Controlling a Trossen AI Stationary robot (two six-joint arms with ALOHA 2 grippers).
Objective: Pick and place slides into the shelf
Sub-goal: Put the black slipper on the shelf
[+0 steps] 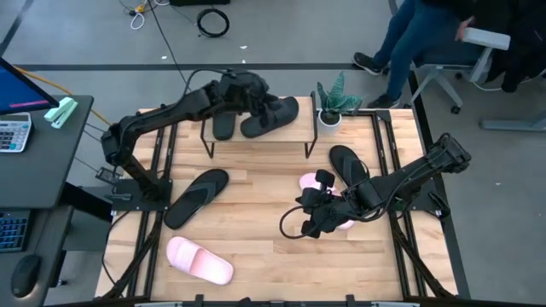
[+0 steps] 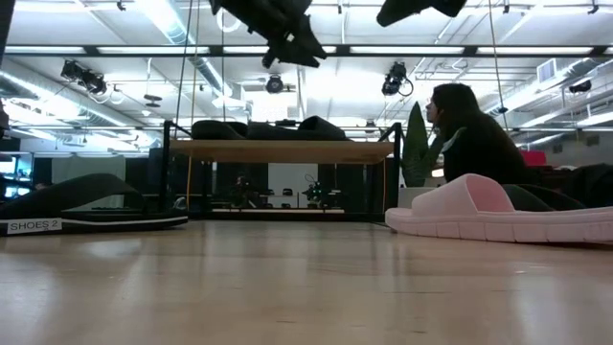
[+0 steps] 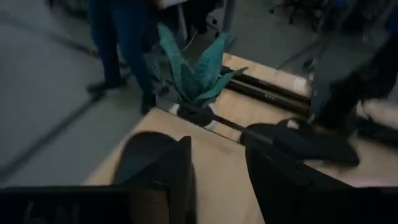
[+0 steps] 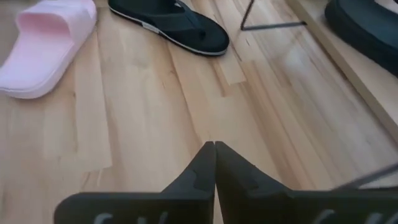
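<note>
Wooden planks make up the table (image 1: pixel 256 247), and the shelf (image 1: pixel 256 136) at its far edge serves as the landmark for the rest. A person (image 2: pixel 474 139) sits beyond the table, past the shelf's right end, seen from the side in the low view.

On the shelf lie 2 black wide-strap slides (image 1: pixel 271 118); the left arm covers most of one, so how they lie against each other is hard to tell. The left gripper (image 1: pixel 243 92) hangs over the shelf's middle with its fingers (image 3: pixel 161 174) parted and nothing between them (the left wrist view shows a bare gap).

In front of the shelf's left end, a black flip-flop (image 1: pixel 196 196) lies slantwise on the table. Nearer the front edge, well apart from the shelf, a pink slide (image 1: pixel 199 261) lies alone.

In front of the shelf's right end, a second black flip-flop (image 1: pixel 348 164) lies partly under the right arm. Beside it a second pink slide (image 1: pixel 309 181) shows only as slivers around the right gripper (image 1: pixel 314 223), which hangs above the table with its fingertips pressed together, holding nothing.

A small potted plant (image 1: pixel 331 102) stands just beside the shelf's right end.
</note>
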